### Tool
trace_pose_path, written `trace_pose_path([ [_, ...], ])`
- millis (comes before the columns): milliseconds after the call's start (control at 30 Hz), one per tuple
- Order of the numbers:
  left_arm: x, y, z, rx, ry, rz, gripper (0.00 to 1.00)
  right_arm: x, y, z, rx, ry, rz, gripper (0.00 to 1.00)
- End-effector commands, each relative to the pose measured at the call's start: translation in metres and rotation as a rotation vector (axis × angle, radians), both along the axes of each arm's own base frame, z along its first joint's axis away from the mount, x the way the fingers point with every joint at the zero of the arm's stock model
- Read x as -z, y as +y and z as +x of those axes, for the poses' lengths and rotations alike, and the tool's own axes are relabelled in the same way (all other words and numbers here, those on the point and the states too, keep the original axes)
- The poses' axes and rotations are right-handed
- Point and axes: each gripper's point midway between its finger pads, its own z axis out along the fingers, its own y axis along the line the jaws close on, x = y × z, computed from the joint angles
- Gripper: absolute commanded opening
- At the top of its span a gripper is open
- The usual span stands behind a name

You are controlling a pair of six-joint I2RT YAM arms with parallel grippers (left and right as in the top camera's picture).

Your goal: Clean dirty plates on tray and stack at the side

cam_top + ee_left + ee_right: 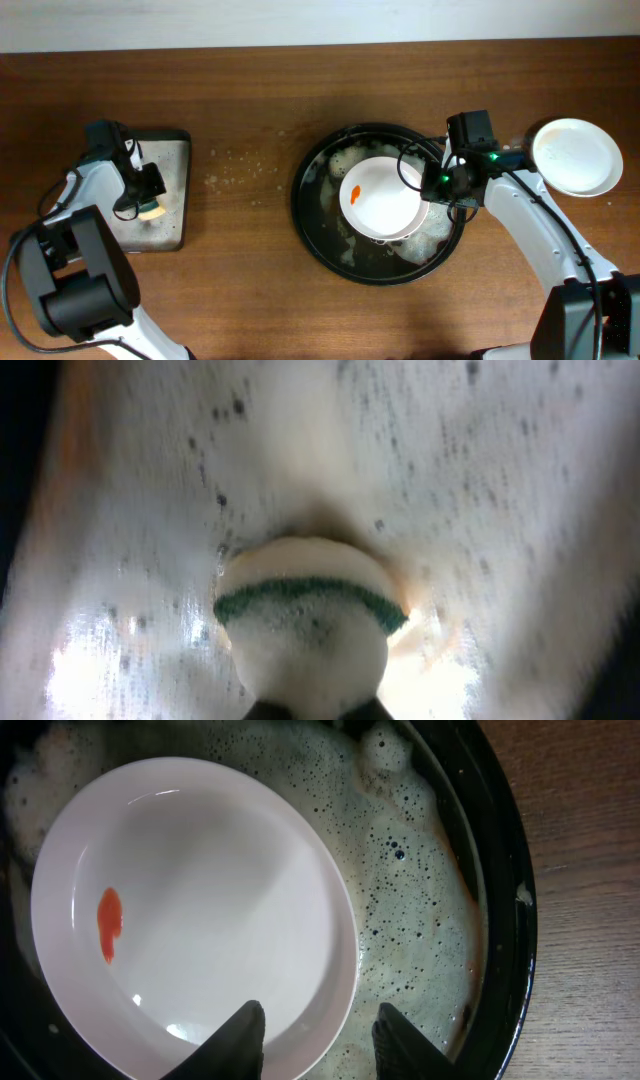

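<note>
The black tray [302, 205] holds foamy water and a white dirty plate [388, 200] with an orange smear [355, 195]; a second white rim [392, 236] peeks out below it. My right gripper [430, 185] is at the plate's right edge. In the right wrist view the plate [200, 890] fills the left side. The gripper [320, 1012] is open and straddles the plate's rim, one finger over the inside and one over the suds. My left gripper [145, 195] is shut on a white and green sponge [310, 620] over the grey sponge tray [172, 160].
Another white plate [577, 155] lies on the wooden table to the right of the tray, beside my right arm. The tray's raised rim [500, 870] runs close to the right gripper's outer finger. The wet, speckled sponge tray [500, 510] fills the left wrist view.
</note>
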Motion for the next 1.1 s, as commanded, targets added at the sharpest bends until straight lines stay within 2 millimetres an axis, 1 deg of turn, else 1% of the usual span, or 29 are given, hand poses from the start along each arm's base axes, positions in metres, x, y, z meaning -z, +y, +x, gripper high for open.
trace_pose_path([
  [0, -0.042, -0.001, 0.009, 0.005, -0.079, 0.004, 0.0, -0.014, -0.001, 0.006, -0.005, -0.045, 0.003, 0.37],
  [33, -0.035, -0.004, -0.001, 0.005, -0.036, -0.01, 0.0, -0.014, -0.001, 0.006, -0.005, -0.044, 0.003, 0.37],
  [100, -0.02, -0.008, -0.013, 0.004, 0.008, -0.024, 0.0, -0.014, -0.001, 0.006, -0.005, -0.044, 0.003, 0.37],
  [133, -0.006, -0.009, -0.021, 0.001, 0.04, -0.023, 0.0, -0.014, -0.001, 0.006, -0.005, -0.045, 0.003, 0.37],
  [167, 0.007, -0.007, -0.025, -0.004, 0.052, -0.008, 0.0, -0.014, -0.001, 0.006, -0.005, -0.046, 0.003, 0.37],
  [200, 0.016, -0.004, -0.027, -0.008, 0.053, 0.009, 0.0, -0.015, -0.001, 0.006, -0.005, -0.046, 0.003, 0.37],
  [233, 0.022, -0.002, -0.024, -0.01, 0.033, 0.021, 0.0, -0.015, -0.001, 0.006, -0.005, -0.046, 0.003, 0.36],
  [267, 0.022, -0.001, -0.02, -0.01, 0.015, 0.027, 0.0, -0.015, -0.001, 0.006, -0.005, -0.046, 0.003, 0.37],
  [367, 0.014, 0.006, 0.0, 0.005, -0.067, 0.062, 0.0, -0.016, -0.001, 0.008, -0.005, -0.052, 0.0, 0.37],
  [400, 0.007, 0.008, 0.005, 0.017, -0.072, 0.068, 0.0, -0.017, -0.001, 0.009, -0.015, -0.058, -0.003, 0.36],
  [467, -0.024, 0.007, 0.01, 0.021, -0.074, 0.056, 0.0, -0.024, -0.001, 0.012, -0.036, -0.08, -0.009, 0.37],
  [500, -0.045, 0.006, 0.013, 0.024, -0.086, 0.048, 0.0, -0.028, -0.001, 0.014, -0.035, -0.091, -0.008, 0.37],
  [533, -0.076, 0.0, 0.017, 0.037, -0.121, 0.02, 0.0, -0.032, 0.0, 0.016, -0.036, -0.101, -0.007, 0.37],
  [600, -0.116, -0.017, 0.021, 0.074, -0.199, -0.051, 0.0, -0.033, 0.0, 0.017, -0.036, -0.104, -0.006, 0.38],
  [633, -0.128, -0.021, 0.021, 0.082, -0.225, -0.062, 0.0, -0.033, 0.0, 0.015, -0.036, -0.097, -0.007, 0.38],
  [700, -0.14, -0.034, 0.017, 0.107, -0.254, -0.117, 0.0, -0.032, -0.001, 0.013, -0.036, -0.087, -0.008, 0.38],
  [767, -0.157, -0.071, 0.021, 0.213, -0.321, -0.257, 0.0, -0.032, -0.001, 0.013, -0.035, -0.087, -0.008, 0.38],
  [800, -0.167, -0.095, 0.024, 0.274, -0.356, -0.316, 0.0, -0.032, -0.001, 0.013, -0.034, -0.086, -0.008, 0.38],
  [833, -0.174, -0.115, 0.026, 0.328, -0.371, -0.327, 0.0, -0.031, -0.001, 0.012, -0.034, -0.083, -0.008, 0.38],
  [900, -0.179, -0.165, 0.031, 0.459, -0.383, -0.337, 0.0, -0.029, -0.002, 0.007, -0.03, -0.058, -0.009, 0.38],
  [1000, -0.184, -0.253, 0.036, 0.673, -0.43, -0.364, 0.0, -0.025, -0.001, 0.004, -0.032, -0.038, -0.007, 0.38],
  [1033, -0.184, -0.274, 0.036, 0.714, -0.438, -0.376, 0.0, -0.021, -0.001, 0.003, -0.032, -0.025, -0.008, 0.39],
  [1067, -0.179, -0.309, 0.035, 0.758, -0.441, -0.406, 0.0, -0.012, -0.001, 0.002, -0.027, 0.006, -0.004, 0.38],
])
